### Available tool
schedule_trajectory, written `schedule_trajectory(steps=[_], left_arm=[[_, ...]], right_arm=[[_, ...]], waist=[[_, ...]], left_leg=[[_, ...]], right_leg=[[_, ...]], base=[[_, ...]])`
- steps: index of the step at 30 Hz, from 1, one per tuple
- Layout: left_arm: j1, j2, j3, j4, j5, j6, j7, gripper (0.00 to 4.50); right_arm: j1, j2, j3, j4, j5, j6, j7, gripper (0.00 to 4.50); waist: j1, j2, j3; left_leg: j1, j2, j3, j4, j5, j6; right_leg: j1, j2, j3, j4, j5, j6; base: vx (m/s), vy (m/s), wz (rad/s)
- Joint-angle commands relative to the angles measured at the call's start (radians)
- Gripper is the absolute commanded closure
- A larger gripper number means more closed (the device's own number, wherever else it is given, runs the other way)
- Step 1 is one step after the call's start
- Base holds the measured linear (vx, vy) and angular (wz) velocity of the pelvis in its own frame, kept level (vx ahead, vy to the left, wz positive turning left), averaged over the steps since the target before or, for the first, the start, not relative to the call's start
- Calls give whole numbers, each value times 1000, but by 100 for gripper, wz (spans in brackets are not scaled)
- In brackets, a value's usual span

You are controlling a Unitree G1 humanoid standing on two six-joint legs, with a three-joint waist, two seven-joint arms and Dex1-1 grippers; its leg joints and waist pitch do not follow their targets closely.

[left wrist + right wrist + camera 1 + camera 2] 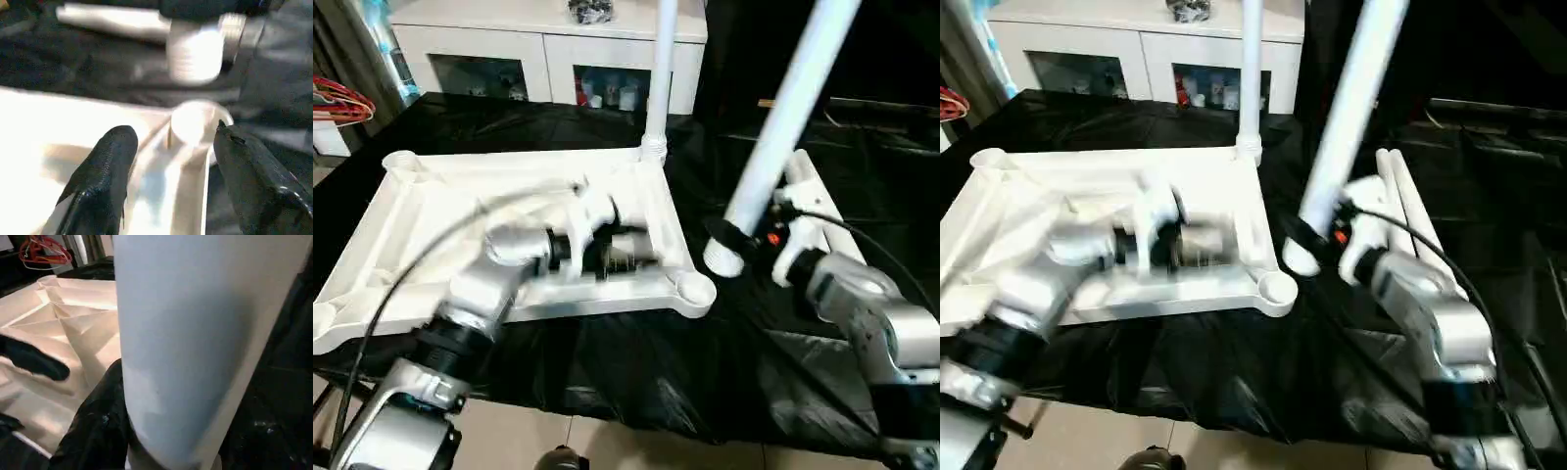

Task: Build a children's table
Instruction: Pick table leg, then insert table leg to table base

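Note:
The children's table top (431, 211) lies upside down on the black cover, white with a raised rim. One white leg (658, 88) stands upright in its far right corner socket. My right gripper (732, 238) is shut on a second leg (783, 117), which it holds tilted with the thick end just right of the near right corner socket (692, 292). A black finger (98, 426) presses against that leg (195, 333). My left gripper (171, 129) hovers open over the top's near rim, its fingers on either side of the rim, pointing at the near right socket (193, 122).
More white legs (1405, 206) lie on the black cover to the right of the top. A white cabinet with glass doors (548, 49) stands behind the table. Red wire hangers (337, 103) sit at the far left. Tiled floor (607, 441) shows past the near edge.

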Motion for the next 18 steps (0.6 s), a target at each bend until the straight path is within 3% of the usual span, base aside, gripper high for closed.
schedule_trajectory(steps=[1,6,9,18], left_arm=[[-2,5,-25,21,42,-40,-6,151],[8,-7,-35,59,48,-42,-30,189],[6,-11,-43,94,72,-78,-33,222],[21,-6,-53,72,86,-46,-66,296]], right_arm=[[-2,0,-11,-36,-15,-14,-8,260],[-5,-4,-1,-38,-9,-9,-6,260],[-9,-9,1,-33,-8,-8,3,260],[-23,-13,5,-18,-20,-6,18,260]], waist=[[-3,-4,-71],[-3,-6,-69],[-4,-10,-69],[-4,-12,-70]], left_leg=[[25,47,-18,-74,-221,-34],[28,49,-17,-74,-231,-32],[27,49,-17,-74,-226,-27],[25,50,-15,-71,-192,-11]], right_leg=[[46,-83,43,-79,-193,-169],[41,-86,45,-83,-256,-161],[41,-84,45,-84,-254,-157],[41,-85,45,-77,-211,-173]], base=[[0,0,0],[0,0,0],[0,0,0],[0,0,0]])
